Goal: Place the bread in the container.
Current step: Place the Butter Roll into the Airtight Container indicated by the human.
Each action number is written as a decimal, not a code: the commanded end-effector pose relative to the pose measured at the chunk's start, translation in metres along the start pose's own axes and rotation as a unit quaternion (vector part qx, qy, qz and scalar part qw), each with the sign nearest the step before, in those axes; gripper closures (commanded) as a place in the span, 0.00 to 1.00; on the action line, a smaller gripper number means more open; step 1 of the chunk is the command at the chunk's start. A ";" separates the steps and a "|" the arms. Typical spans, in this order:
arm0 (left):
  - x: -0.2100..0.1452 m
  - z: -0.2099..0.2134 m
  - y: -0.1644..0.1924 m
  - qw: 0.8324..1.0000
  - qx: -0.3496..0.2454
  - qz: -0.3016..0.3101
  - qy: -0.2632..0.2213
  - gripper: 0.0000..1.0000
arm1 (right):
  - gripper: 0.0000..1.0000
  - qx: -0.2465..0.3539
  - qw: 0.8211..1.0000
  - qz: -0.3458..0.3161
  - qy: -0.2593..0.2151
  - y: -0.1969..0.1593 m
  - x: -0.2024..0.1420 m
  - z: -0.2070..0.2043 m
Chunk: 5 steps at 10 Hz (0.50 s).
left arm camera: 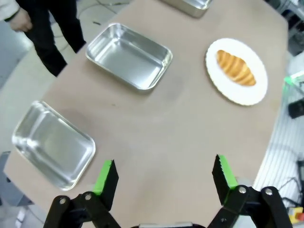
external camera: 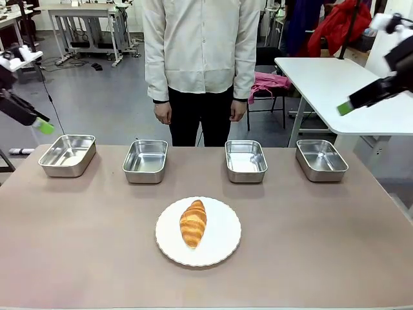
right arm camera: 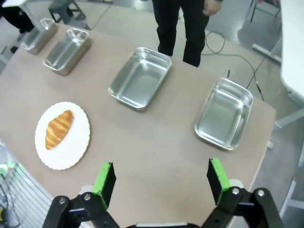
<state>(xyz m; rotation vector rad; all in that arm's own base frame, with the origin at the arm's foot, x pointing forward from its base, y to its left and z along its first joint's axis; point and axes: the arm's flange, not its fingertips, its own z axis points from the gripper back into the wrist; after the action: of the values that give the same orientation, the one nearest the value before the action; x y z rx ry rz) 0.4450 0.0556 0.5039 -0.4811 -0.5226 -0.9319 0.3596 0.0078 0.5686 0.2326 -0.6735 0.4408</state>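
The left hand (left arm camera: 164,166) and right hand (right arm camera: 160,165) gape empty; bread (external camera: 193,223) lies on the near plate (external camera: 222,247), containers (external camera: 145,177) beyond.

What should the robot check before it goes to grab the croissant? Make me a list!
1. The croissant lies uncovered on the white plate: ok.
2. The left pincer is open and empty: ok.
3. The right pincer is open and empty: ok.
4. All four steel trays are empty: ok.
5. The person's hands hang clear of the trays: ok.
6. Which tray is the one to use: cannot tell.
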 end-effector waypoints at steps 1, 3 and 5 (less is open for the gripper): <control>-0.003 -0.009 0.021 1.000 0.009 -0.020 -0.012 0.00 | 0.00 0.031 0.999 0.027 -0.021 -0.023 -0.006 -0.011; 0.000 0.000 0.000 1.000 0.000 0.000 0.000 0.00 | 0.00 0.000 1.000 0.000 0.000 0.000 0.000 0.000; 0.000 0.000 0.000 1.000 0.000 0.000 0.000 0.00 | 0.00 0.000 1.000 0.000 0.000 0.000 0.000 0.000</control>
<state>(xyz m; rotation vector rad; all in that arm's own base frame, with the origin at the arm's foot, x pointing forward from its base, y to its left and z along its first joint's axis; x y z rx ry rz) 0.4500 0.0571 0.5029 -0.4573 -0.5096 -0.9503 0.3603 0.0080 0.5670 0.2199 -0.6764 0.4675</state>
